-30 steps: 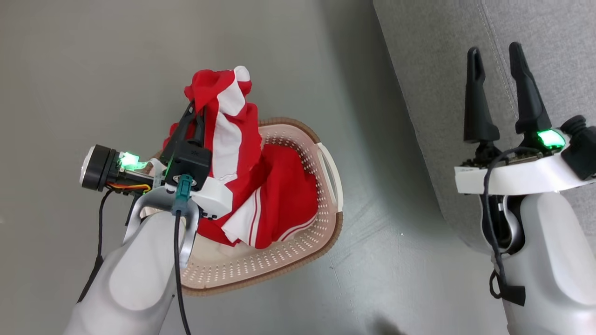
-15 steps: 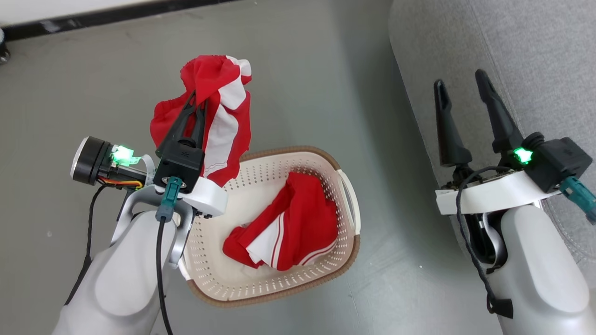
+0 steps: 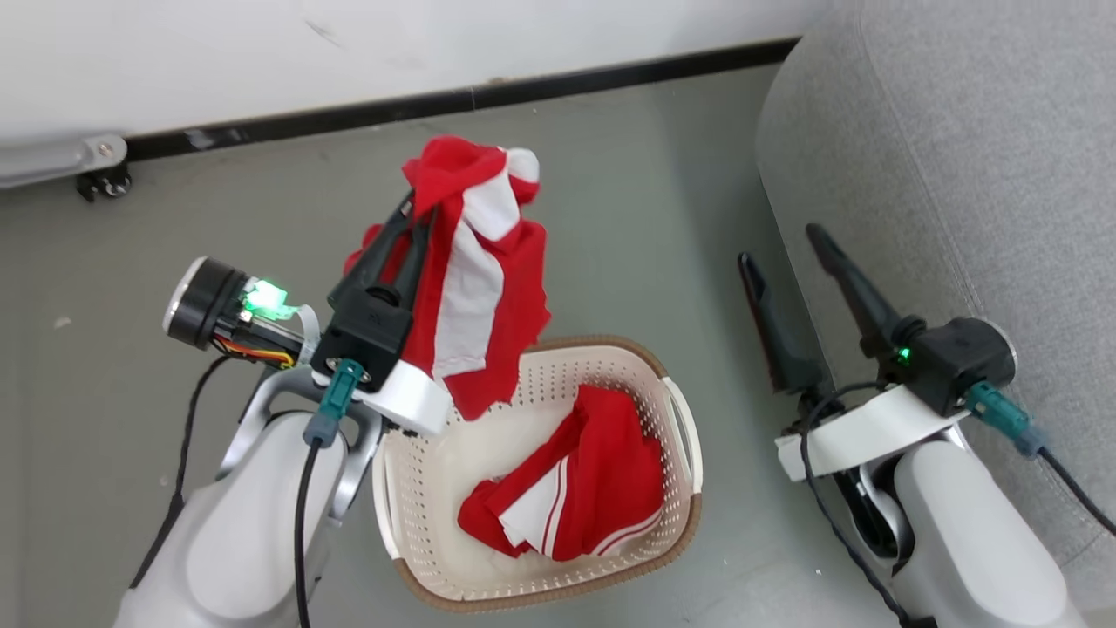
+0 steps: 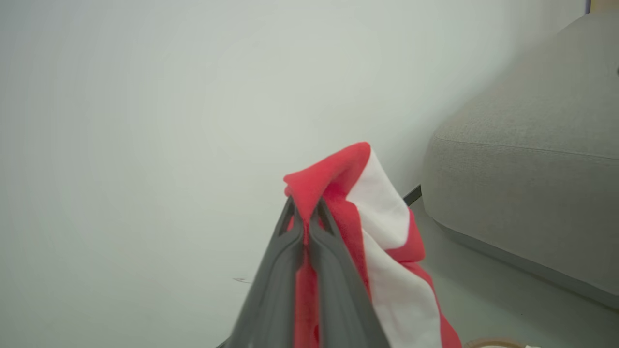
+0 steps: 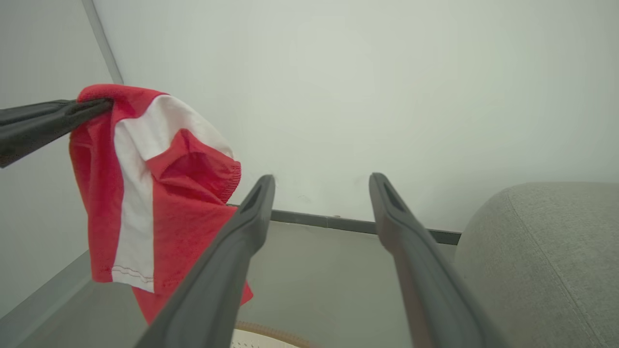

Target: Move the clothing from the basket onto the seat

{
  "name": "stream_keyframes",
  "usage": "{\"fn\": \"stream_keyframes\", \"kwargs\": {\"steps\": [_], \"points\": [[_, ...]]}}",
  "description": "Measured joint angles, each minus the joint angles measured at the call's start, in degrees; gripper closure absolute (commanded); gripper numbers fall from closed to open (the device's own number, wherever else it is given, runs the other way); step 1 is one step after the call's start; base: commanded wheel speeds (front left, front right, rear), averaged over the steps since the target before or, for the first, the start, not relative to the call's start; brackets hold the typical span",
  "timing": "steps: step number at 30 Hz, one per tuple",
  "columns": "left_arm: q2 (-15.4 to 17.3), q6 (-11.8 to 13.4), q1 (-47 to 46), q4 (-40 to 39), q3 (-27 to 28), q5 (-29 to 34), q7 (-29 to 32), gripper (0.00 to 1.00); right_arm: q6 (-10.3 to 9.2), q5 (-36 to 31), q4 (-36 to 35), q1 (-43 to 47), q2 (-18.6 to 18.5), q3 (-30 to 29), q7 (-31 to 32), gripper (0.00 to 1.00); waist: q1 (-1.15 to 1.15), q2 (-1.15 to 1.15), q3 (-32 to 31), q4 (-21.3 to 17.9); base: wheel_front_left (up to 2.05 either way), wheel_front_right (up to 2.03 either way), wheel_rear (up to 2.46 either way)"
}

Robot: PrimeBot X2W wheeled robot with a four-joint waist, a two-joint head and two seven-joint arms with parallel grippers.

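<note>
My left gripper [image 3: 417, 209] is shut on a piece of the clothing [image 3: 475, 270], a red garment with white panels that hangs free above the far left rim of the basket [image 3: 680, 515]. The same garment [image 4: 382, 241] drapes over my left gripper [image 4: 303, 205] in the left wrist view and hangs at the left [image 5: 145, 193] in the right wrist view. Another red and white garment [image 3: 575, 497] lies inside the cream basket. My right gripper [image 3: 780, 244] stands open and empty beside the grey seat [image 3: 959, 157], to the right of the basket.
A white wall with a dark baseboard [image 3: 488, 92] runs across the back. A metal bracket with a small caster [image 3: 96, 174] sits at the far left by the wall. Grey floor [image 3: 663, 218] lies between basket and seat.
The head camera has tilted up, bringing the wall into view. The held garment has lifted clear of the basket, leaving the other garment inside. The right gripper stays open.
</note>
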Motion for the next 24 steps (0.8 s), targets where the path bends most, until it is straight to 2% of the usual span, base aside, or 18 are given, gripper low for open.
{"fn": "stream_keyframes", "kwargs": {"steps": [16, 24], "points": [[-0.3, -7.3, 1.4, -8.4, -4.9, -1.5, -0.2, 1.0, 0.0, 6.2, 1.5, 3.8, -5.7, 10.9, 2.7, 0.0, 0.0, 0.0, -8.4, 2.7, 0.0, 0.0, 0.0], [0.3, -9.6, 1.4, -9.9, -5.7, -2.0, -0.2, 1.0, 0.0, 11.7, -0.1, 4.7, -9.4, 17.5, 5.1, 0.0, 0.0, 0.0, -11.6, 3.5, 0.0, 0.0, 0.0]]}}
